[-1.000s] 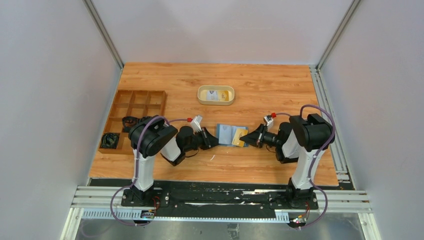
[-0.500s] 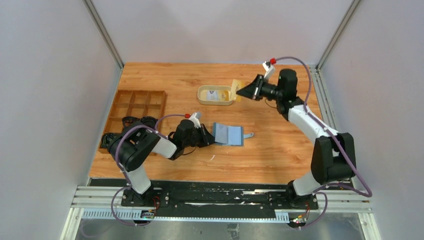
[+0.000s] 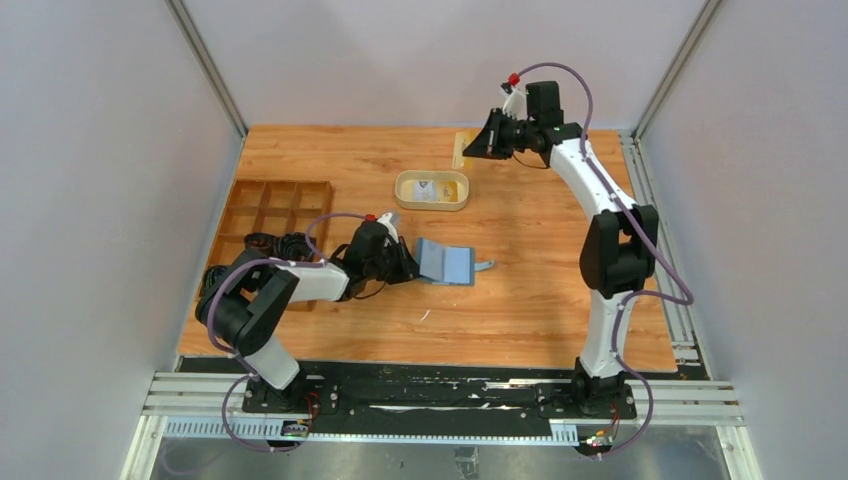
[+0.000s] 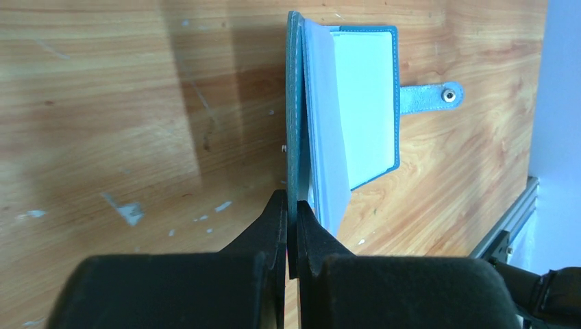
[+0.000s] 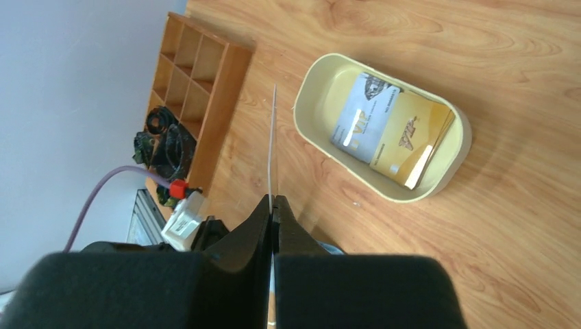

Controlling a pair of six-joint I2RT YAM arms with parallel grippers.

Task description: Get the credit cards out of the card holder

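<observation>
The teal-blue card holder (image 3: 447, 263) lies open on the table, its snap tab (image 3: 485, 266) pointing right. My left gripper (image 3: 408, 265) is shut on its left cover, which stands up on edge. In the left wrist view (image 4: 296, 214) the fingers pinch that cover, and the pale blue pocketed inside (image 4: 363, 103) and the tab (image 4: 431, 96) show beyond. My right gripper (image 3: 475, 150) is shut on a yellowish credit card (image 3: 462, 150), held high past the beige tray (image 3: 402, 190). That card shows edge-on in the right wrist view (image 5: 273, 137), in front of the gripper (image 5: 273, 205).
The oval beige tray (image 5: 299, 113) holds a silver card (image 5: 360, 113) and a gold card (image 5: 408, 137). A brown wooden compartment box (image 3: 272, 210) stands at the left with black cable bundles (image 3: 220, 280) in its near cells. Grey walls close in both sides.
My right gripper drew the yellowish card out of the card holder and carried it up and away, past the tray toward the far edge. My left gripper kept its grip on the card holder's cover.
</observation>
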